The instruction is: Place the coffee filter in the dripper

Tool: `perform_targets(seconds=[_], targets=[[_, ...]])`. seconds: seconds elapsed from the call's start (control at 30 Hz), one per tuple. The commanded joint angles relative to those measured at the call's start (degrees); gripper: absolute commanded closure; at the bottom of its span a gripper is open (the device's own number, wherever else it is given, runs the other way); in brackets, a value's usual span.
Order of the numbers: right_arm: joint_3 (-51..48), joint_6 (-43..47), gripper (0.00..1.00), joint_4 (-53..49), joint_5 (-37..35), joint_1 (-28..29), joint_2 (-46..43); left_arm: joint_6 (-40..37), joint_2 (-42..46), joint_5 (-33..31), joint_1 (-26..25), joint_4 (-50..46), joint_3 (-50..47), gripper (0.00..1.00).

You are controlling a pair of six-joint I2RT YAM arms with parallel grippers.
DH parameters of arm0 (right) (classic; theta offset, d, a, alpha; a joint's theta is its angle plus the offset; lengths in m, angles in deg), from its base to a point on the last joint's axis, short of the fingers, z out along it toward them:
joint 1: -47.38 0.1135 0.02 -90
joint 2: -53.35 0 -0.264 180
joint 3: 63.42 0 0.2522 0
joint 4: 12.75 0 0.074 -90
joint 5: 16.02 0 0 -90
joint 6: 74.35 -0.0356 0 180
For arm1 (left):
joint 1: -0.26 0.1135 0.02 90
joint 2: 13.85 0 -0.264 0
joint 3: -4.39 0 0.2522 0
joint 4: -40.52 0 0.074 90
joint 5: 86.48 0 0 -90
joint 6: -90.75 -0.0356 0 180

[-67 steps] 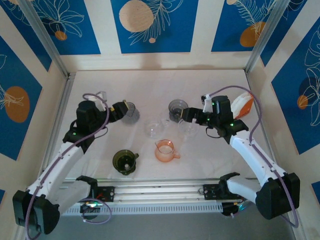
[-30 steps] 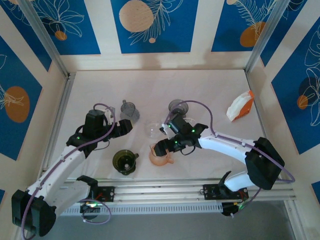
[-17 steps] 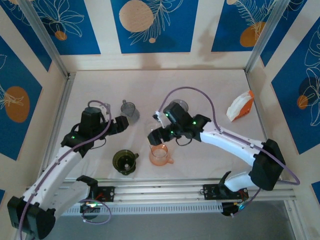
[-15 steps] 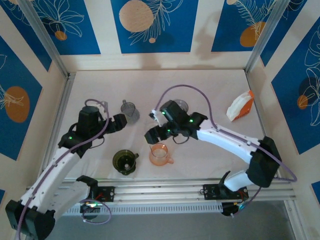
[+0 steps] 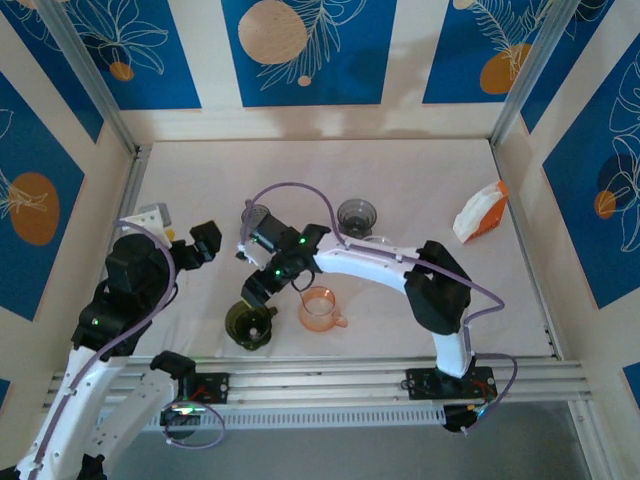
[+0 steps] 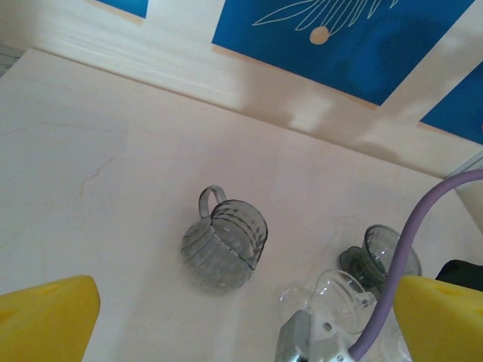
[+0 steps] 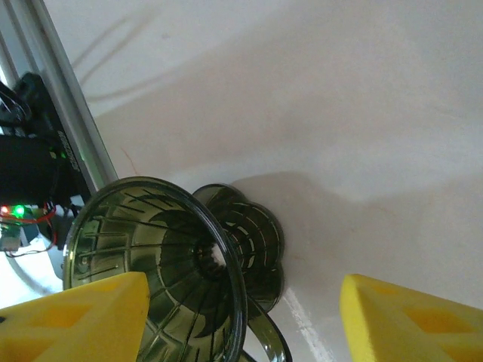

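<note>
**Top view.** The left pincer [image 5: 206, 241] stands at the left of the frame, apart from all the ware. The right arm reaches across to lower centre-left. The right pincer [image 5: 257, 290] hangs just above the green dripper [image 5: 249, 326], which stands upright on the table [image 5: 400, 170]. An orange jug [image 5: 320, 307] sits just right of the dripper. An orange-and-white packet [image 5: 478, 212] lies at the right edge, well apart from both pincers, and is judged to be the filter supply. No loose coffee filter can be made out.

**Left wrist view.** The pads [image 6: 45, 317] sit at the bottom corners, wide apart, with nothing between them. A grey ribbed cup [image 6: 225, 243] is at centre. A smoky glass cone [image 6: 389, 253] and a clear glass [image 6: 332, 294] are at lower right.

**Right wrist view.** The pads [image 7: 411, 320] are wide apart and grip nothing. The green dripper [image 7: 173, 256] shows at lower left, close beside the left-hand pad; whether they touch cannot be told. Its bowl shows ribs and a bare outlet, with no paper inside.

**Progress, as judged.** Nothing is done: the filter is neither fetched nor seated. It remains to take a filter from the packet, carry it across and set it in the dripper's bowl.
</note>
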Motion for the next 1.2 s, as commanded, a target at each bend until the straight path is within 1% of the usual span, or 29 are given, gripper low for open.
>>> perform_targets(seconds=[0.0,0.2,0.3,0.43,0.7,0.83,0.9,1.0,1.17], targets=[[1.95,1.94,0.33,-3.02,1.02,0.94,1.26,-1.01,0.32,-2.04,-0.25,-2.18,-0.56,0.00],[2.90,2.73,0.42,-3.67,1.21,2.25,3.36,-0.40,0.49,-1.56,-0.25,-0.97,-1.91,0.00],[3.21,2.67,0.46,-3.60,1.59,2.61,4.15,-0.11,0.33,-1.60,-0.25,-0.86,-2.03,0.00],[3.54,2.58,0.54,-3.26,1.49,3.04,4.98,0.09,0.34,-1.34,-0.25,-0.74,-2.06,0.00],[3.62,0.98,0.77,-0.59,2.12,2.68,4.77,0.37,0.35,-1.19,-0.25,-1.04,-1.95,0.00],[3.32,-0.20,0.92,1.26,3.06,2.13,4.02,0.35,0.42,-1.24,-0.25,-0.87,-1.61,0.00],[2.91,-0.96,0.97,2.68,3.56,1.66,3.35,0.40,0.47,-1.25,-0.25,-0.87,-1.43,0.00],[2.16,-2.63,0.99,4.75,3.89,0.58,1.69,0.37,0.98,-1.83,-0.25,-0.90,-0.94,0.00],[0.14,-5.61,1.00,7.85,4.40,-3.01,-3.34,0.48,2.35,-3.29,-0.25,0.40,-0.64,0.00]])
